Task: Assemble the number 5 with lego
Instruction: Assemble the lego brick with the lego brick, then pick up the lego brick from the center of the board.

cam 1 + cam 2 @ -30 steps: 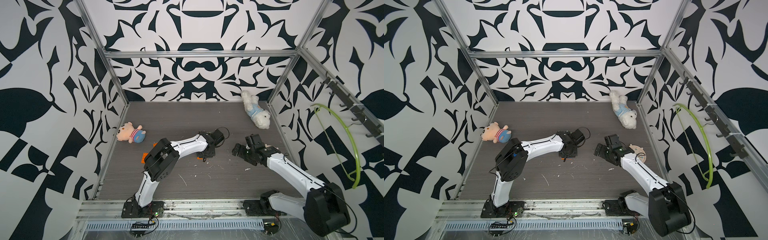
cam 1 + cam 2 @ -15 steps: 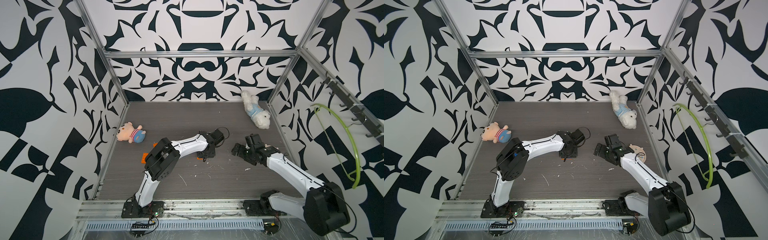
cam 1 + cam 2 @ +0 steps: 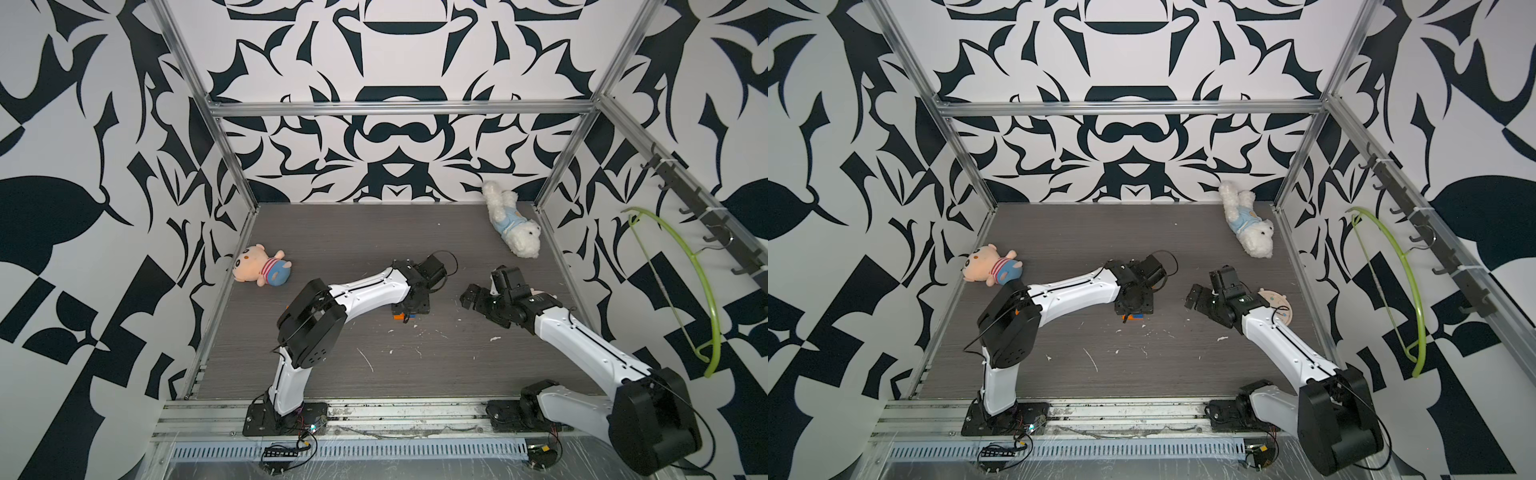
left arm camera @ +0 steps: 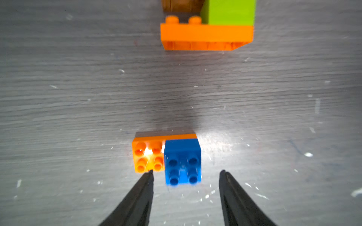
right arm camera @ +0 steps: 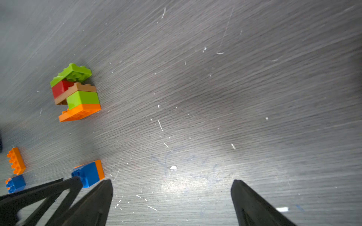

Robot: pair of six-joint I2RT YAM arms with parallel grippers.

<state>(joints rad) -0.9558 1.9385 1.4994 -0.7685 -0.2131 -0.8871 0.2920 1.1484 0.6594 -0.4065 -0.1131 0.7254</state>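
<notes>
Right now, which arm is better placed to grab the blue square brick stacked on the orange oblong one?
Left. The left claw hangs right at the small blue square plastic brick on the orange oblong plastic brick, jaws parted. The right claw is open over the grey table, well aside from it.

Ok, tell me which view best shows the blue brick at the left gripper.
Left wrist view: the blue brick, stacked on an orange brick, sits central with studs plain. The right wrist view shows it small and side-on; both top views show only a speck beneath the left gripper.
</notes>
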